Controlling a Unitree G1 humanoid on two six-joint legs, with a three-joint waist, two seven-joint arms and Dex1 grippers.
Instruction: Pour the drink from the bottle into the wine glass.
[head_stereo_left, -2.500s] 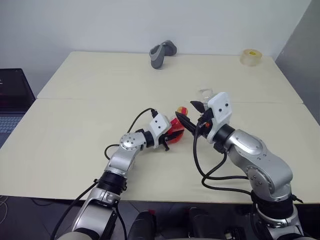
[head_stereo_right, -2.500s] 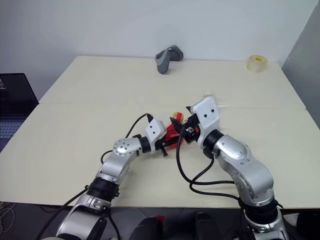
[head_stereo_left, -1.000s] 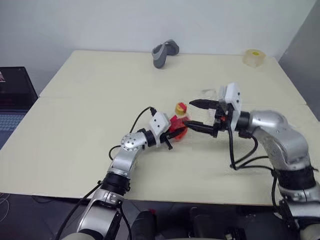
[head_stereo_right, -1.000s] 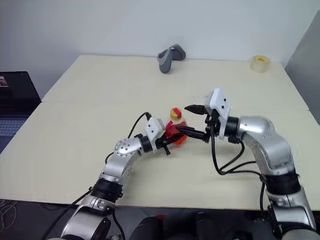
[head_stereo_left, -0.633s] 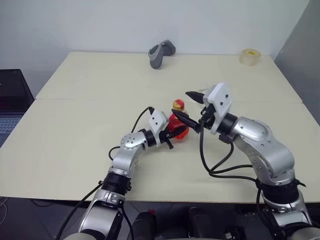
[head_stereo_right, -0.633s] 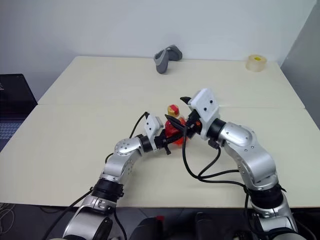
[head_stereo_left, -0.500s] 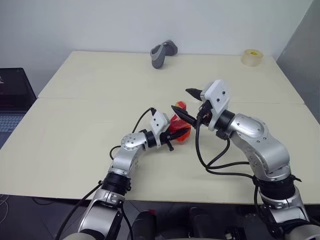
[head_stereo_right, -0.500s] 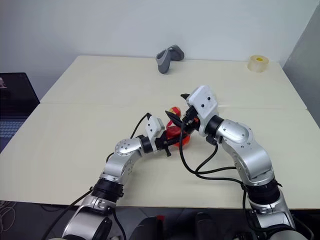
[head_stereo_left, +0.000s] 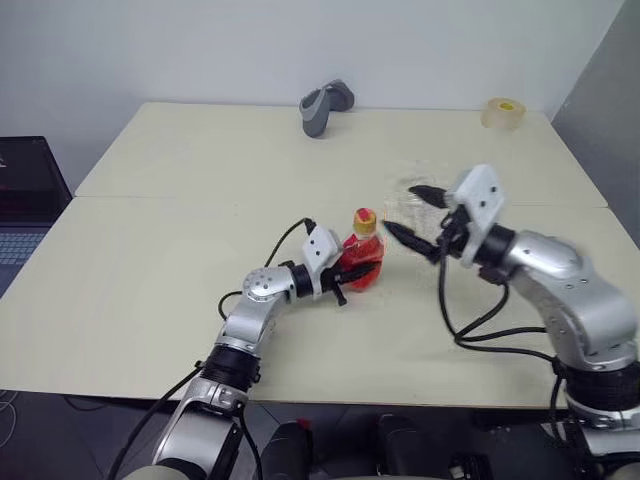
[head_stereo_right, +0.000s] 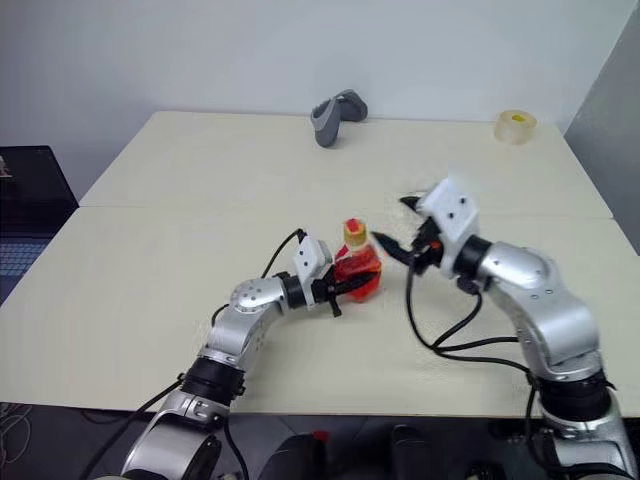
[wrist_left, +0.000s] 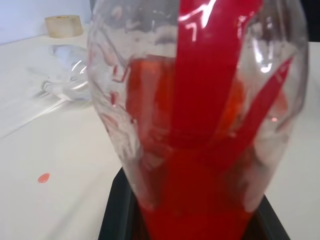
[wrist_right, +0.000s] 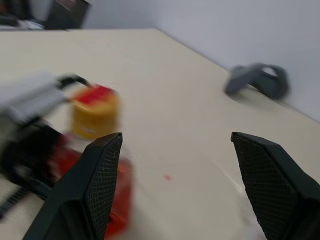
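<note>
My left gripper (head_stereo_left: 352, 272) is shut on the bottle (head_stereo_left: 362, 255), low on its body, and holds it nearly upright on the table (head_stereo_left: 150, 260). The yellow and red cap (head_stereo_left: 365, 218) sits on the neck. The red drink (wrist_left: 200, 165) fills the lower body in the left wrist view. My right gripper (head_stereo_left: 400, 208) hangs open just right of the cap, holding nothing; the blurred cap (wrist_right: 95, 112) shows just beyond the left finger's tip in the right wrist view, not between the fingers. The wine glass (wrist_left: 65, 75) shows as a faint clear shape on the table behind the bottle; whether it stands or lies I cannot tell.
At the table's far edge sit a grey handle-shaped object (head_stereo_left: 322, 105) and a roll of tape (head_stereo_left: 500, 112). A laptop (head_stereo_left: 25, 190) stands off the left side. A seam runs across the table behind the bottle. A small red spot (wrist_left: 43, 177) marks the tabletop.
My right gripper has drawn back to the right, away from the bottle's cap, still open. The left gripper keeps its hold and the bottle now stands more upright.
</note>
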